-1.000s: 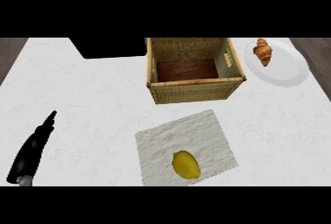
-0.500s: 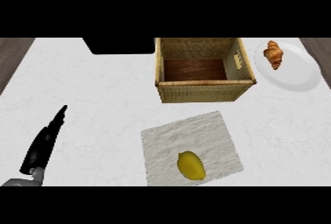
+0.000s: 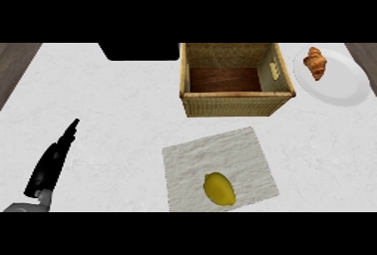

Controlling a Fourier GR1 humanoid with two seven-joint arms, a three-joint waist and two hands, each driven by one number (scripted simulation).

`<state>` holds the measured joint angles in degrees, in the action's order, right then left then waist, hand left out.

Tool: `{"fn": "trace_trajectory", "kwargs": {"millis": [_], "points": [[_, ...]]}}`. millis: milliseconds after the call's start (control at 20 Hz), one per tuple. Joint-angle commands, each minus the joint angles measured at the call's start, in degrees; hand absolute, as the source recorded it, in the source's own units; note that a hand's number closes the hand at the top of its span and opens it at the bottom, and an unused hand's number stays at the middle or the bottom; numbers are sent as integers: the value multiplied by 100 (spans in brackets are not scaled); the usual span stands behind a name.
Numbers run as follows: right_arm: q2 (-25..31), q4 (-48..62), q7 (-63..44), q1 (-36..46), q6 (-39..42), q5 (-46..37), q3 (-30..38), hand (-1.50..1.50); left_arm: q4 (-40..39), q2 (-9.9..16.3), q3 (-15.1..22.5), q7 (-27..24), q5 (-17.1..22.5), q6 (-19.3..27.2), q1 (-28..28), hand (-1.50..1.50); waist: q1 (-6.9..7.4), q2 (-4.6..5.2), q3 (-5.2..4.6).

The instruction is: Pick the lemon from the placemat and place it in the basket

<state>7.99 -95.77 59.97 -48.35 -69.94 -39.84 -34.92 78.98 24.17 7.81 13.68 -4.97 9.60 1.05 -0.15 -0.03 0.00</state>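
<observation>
A yellow lemon (image 3: 219,189) lies on the near part of a white placemat (image 3: 213,154) at the counter's front middle. Behind the mat stands a square wicker basket (image 3: 236,104) with a brown wooden floor and nothing inside. My left hand (image 3: 50,165) shows at the lower left, seen edge-on with its fingers straight and pointing away, well to the left of the mat and holding nothing. My right hand is out of the picture.
A white plate (image 3: 342,87) with a croissant (image 3: 316,63) sits right of the basket at the far right. A black block (image 3: 140,51) lies at the counter's back edge, left of the basket. Dark floor shows past the counter's left and right corners.
The whole view has shifted, so the basket, plate and mat now sit a little further right. My left hand reaches slightly higher into the picture, its fingers still straight.
</observation>
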Motion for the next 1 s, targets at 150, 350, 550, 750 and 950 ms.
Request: {"fn": "trace_trajectory", "kwargs": {"millis": [150,350,550,750,950], "points": [[37,-117,-327,144,-39,-372,149,-150,-255,-396,-33,-155,-338,131,78,0,-9,8,-3],[-492,-101,-735,284,315,-1042,289,-150,-323,-278,-240,-232,-298,-126,96,0,10,15,-5],[-779,156,-1348,469,352,-1767,249,-150,115,-36,-414,142,-129,-489,98,0,27,24,-6],[-683,421,-1162,291,48,-1639,161,-150,82,-422,-284,214,-496,-229,119,0,-3,3,-1],[-795,645,-2064,834,284,-2224,300,-150,205,-469,-305,100,-601,-224,-164,0,14,10,-2]]}}
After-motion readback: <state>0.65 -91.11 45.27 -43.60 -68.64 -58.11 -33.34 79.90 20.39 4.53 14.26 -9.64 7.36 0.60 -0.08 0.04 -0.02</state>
